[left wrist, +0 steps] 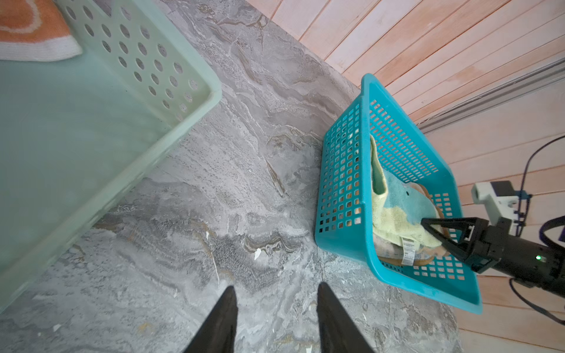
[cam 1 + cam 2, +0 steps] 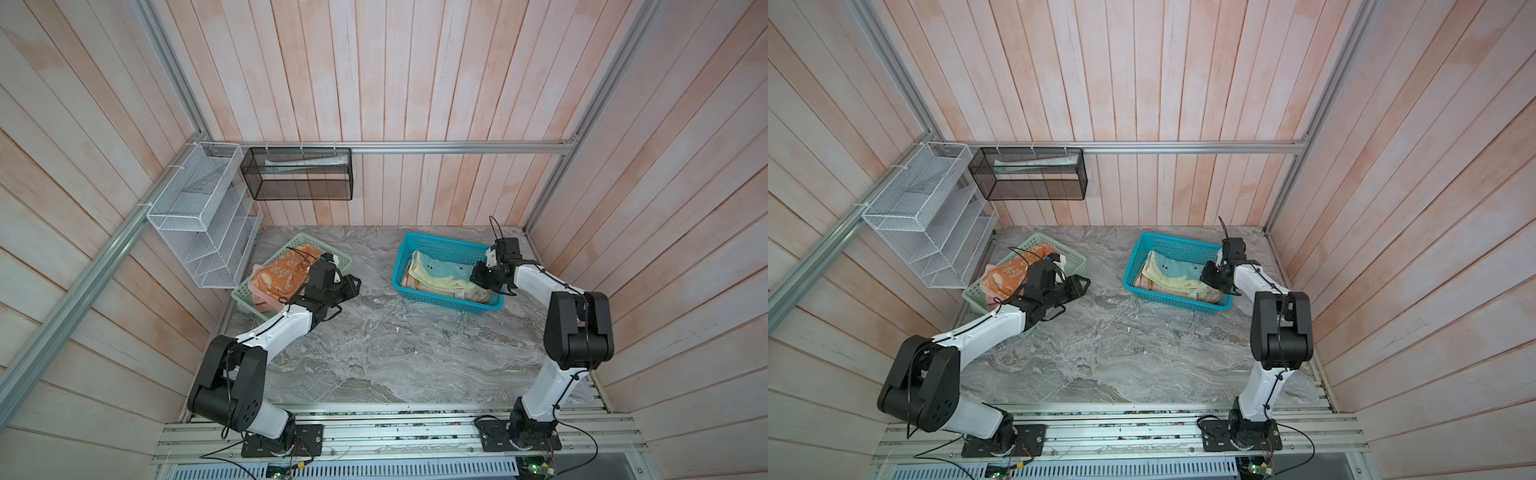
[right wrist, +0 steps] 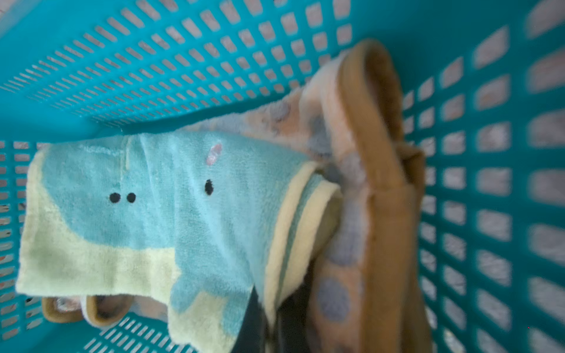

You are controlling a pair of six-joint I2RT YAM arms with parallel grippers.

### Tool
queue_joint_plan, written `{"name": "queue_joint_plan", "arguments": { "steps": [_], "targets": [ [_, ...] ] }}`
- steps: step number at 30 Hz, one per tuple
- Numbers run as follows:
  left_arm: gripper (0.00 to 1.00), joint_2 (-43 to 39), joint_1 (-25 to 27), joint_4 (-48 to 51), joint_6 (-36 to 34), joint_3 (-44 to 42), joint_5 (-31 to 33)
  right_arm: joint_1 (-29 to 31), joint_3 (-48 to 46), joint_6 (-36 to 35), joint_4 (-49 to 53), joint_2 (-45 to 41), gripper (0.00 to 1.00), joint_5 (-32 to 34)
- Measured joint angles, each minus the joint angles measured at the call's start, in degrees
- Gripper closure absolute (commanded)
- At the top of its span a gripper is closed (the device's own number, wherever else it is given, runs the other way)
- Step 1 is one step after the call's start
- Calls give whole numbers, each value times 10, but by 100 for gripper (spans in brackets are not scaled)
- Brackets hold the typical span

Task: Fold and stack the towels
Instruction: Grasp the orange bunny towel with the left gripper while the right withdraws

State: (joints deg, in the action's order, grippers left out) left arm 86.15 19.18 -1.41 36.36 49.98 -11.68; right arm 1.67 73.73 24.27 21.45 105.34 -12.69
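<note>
Right pincer (image 1: 425, 222) pinches yellow-green towel (image 3: 153, 198); its white label (image 1: 408, 251) unreadable.

Your left arm (image 2: 282, 328) stretches low and forward, and the left gripper (image 1: 276, 293) has its two fingers apart with nothing between them. Your right arm (image 2: 540, 282) is bent sharply at the elbow. The right gripper (image 1: 423, 221) tilts down toward the middle, closed on the edge of the yellow-green towel (image 3: 101, 262).

Lab test booth: plank walls (image 2: 415, 83), aluminium frame (image 2: 457, 147), marble tabletop (image 2: 374, 353).
</note>
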Motion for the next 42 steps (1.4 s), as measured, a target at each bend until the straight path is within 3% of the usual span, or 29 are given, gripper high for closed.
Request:
{"name": "queue_joint_plan", "arguments": {
  "steps": [2,5,10,16,19,24,30,32,37,42],
  "targets": [
    [55,0,0,11,-7,8,2,-1,20,-14,12,4,68,22],
    [54,0,-3,39,-26,35,9,-5,62,-40,37,19,59,43],
    [51,-7,-42,104,-71,102,44,-6,82,-52,58,9,55,45],
    [47,4,-162,187,-129,193,90,27,82,-56,69,-59,55,54],
    [44,60,-192,223,-170,257,136,76,82,-59,62,-97,55,56],
    [41,211,-187,282,-237,356,208,204,49,-62,18,-124,55,55],
    [41,338,-183,328,-300,398,294,350,-49,-49,-41,-125,59,32],
    [50,359,-181,336,-317,413,323,374,-82,-43,-59,-125,60,23],
    [99,357,-169,348,-349,424,370,384,-132,-42,-87,-112,63,27],
    [100,295,-134,343,-384,395,382,336,-148,-59,-110,-93,65,50]
  ]
}}
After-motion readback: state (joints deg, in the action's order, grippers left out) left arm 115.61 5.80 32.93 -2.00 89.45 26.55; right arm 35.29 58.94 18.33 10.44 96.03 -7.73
